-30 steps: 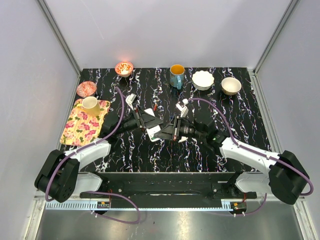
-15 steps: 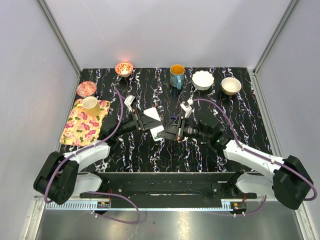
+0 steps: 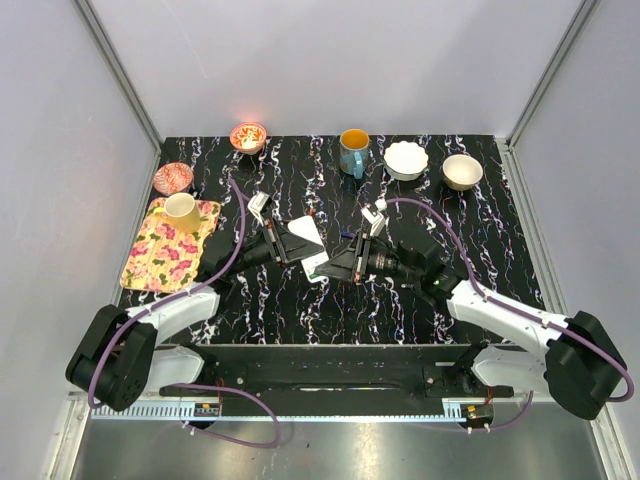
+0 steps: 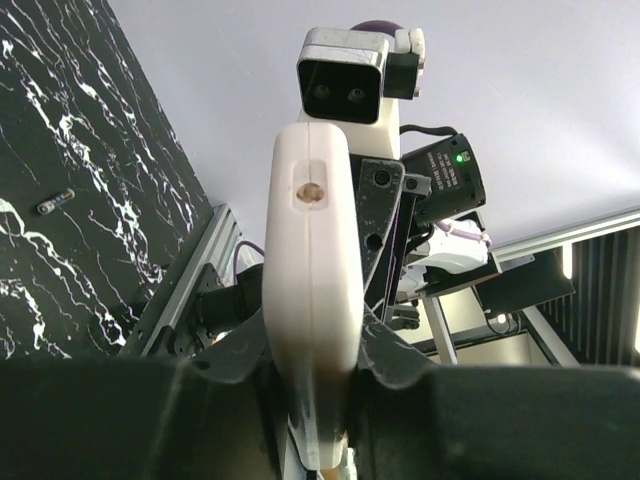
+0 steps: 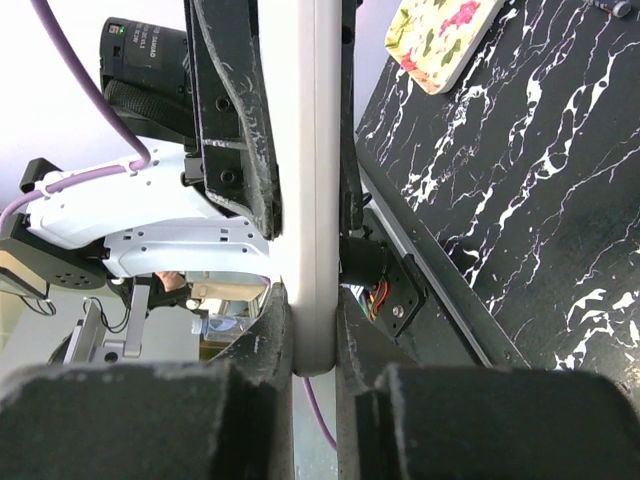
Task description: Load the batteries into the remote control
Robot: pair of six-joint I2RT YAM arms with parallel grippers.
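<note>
Remote control [image 4: 310, 270] gripped: left tool [image 4: 312, 365], right tool [image 5: 312, 335].

Even, bright light; wrist views blur close up, ceiling glare.

Robotics lab test cell: plain white walls [image 3: 340, 60], alu frame posts [image 3: 118, 72] at far corners, black marbled worktop [image 3: 500, 230], purple cables [image 3: 244, 215], slotted rail [image 3: 330, 410] along near edge.

Both wrist views show the remote control [image 4: 310, 300] only edge-on, its near end buried between blurred fingers [image 4: 130, 420] at 6 o'clock, the floral tray [image 5: 440, 30] cut off at 1 o'clock in the right one.
</note>
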